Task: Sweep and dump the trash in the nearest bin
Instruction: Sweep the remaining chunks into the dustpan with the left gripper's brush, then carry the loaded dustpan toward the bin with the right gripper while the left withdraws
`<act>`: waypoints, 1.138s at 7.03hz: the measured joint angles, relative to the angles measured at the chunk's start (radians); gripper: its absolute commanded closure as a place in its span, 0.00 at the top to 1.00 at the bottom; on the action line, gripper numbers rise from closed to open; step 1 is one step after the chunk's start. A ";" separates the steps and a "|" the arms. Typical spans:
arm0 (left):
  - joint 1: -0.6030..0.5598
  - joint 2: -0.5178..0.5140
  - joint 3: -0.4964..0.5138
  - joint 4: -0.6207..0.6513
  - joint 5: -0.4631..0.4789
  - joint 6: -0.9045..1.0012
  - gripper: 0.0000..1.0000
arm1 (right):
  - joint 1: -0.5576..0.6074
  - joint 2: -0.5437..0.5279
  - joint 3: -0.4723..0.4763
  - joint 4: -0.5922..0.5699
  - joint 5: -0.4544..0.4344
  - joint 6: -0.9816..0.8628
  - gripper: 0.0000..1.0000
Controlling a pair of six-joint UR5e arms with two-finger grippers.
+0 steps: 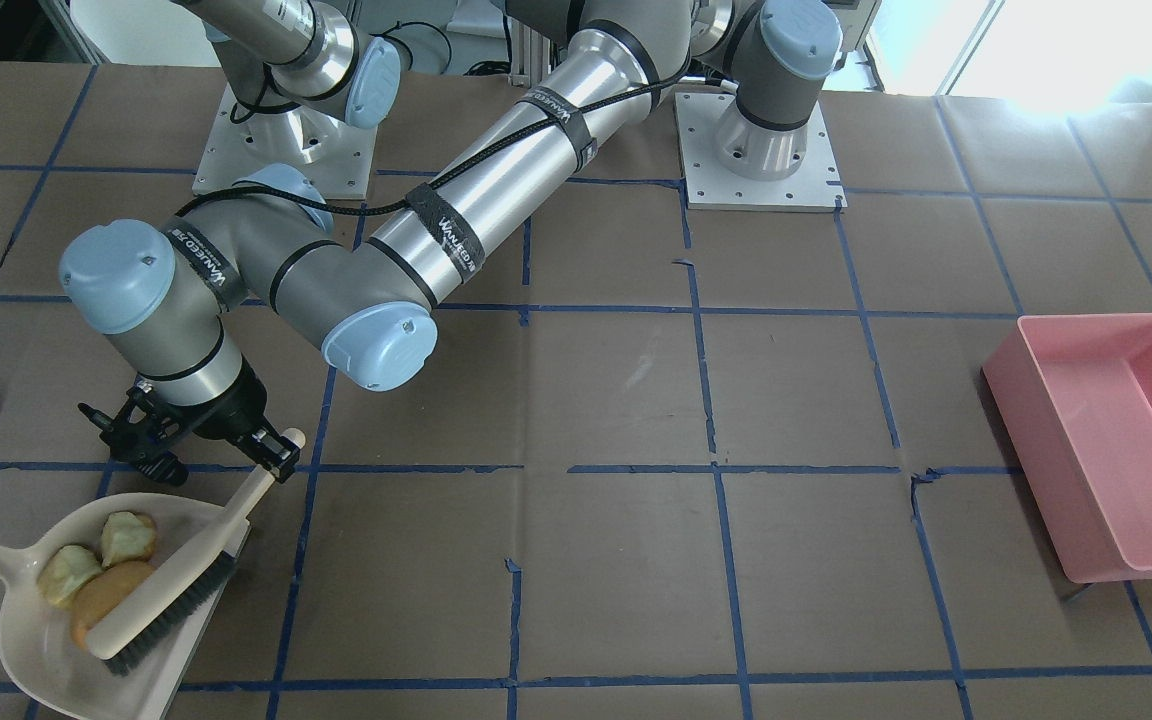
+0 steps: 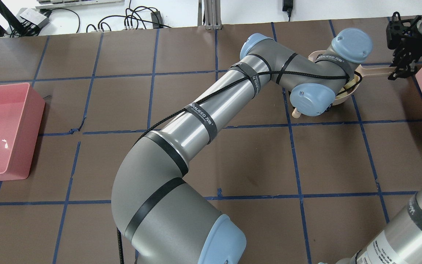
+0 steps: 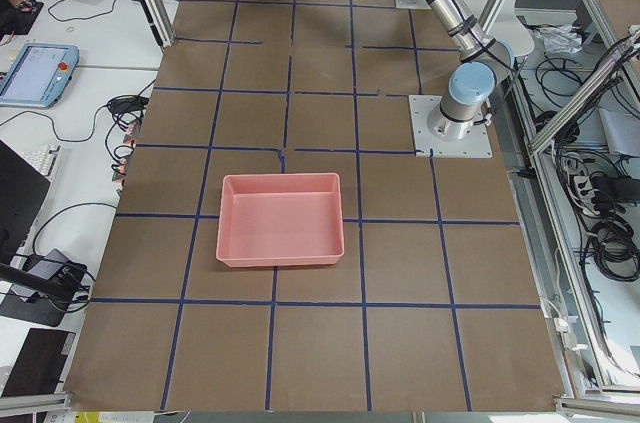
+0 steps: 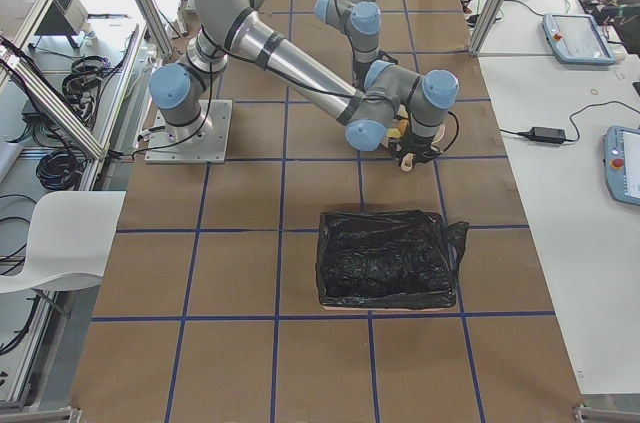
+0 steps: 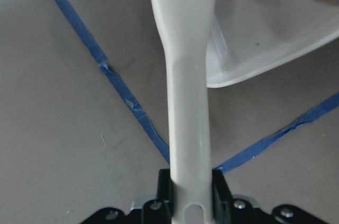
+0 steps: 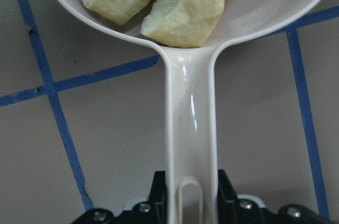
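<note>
- The trash lies in the bowl of the cream dustpan [image 1: 31,650]: an orange-brown lump [image 1: 104,598] and two pale yellow-green chunks [image 6: 183,15] crowded toward the handle end.
- The lumps look light, dry and crumbly, and the rounded orange one would likely roll. They are better carried in the pan than pinched, with the pan kept level until it is over a bin.
- The brush [image 1: 176,600] rests with its bristles against the orange lump at the pan's mouth, penning the load in.
- The right fingers [image 6: 158,189] are clamped on the end of the dustpan's handle, a sound place to hold it for tipping.
- The left fingers [image 5: 165,189] are clamped on the tip of the brush handle.
- The pan is held above the counter [image 1: 616,400]. The black-lined bin [image 4: 385,258] stands near it, while the pink bin [image 1: 1106,440] is well apart, so the black-lined one seems nearest.
</note>
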 measured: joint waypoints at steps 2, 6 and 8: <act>0.005 0.051 -0.068 0.007 0.023 -0.002 0.00 | 0.000 0.000 0.000 -0.001 0.000 0.001 0.00; 0.069 0.300 -0.415 0.011 0.074 -0.048 0.00 | -0.001 0.003 0.000 0.001 0.002 0.000 0.00; 0.110 0.458 -0.660 0.055 0.071 -0.162 0.00 | -0.008 -0.002 -0.002 0.005 0.045 0.012 0.00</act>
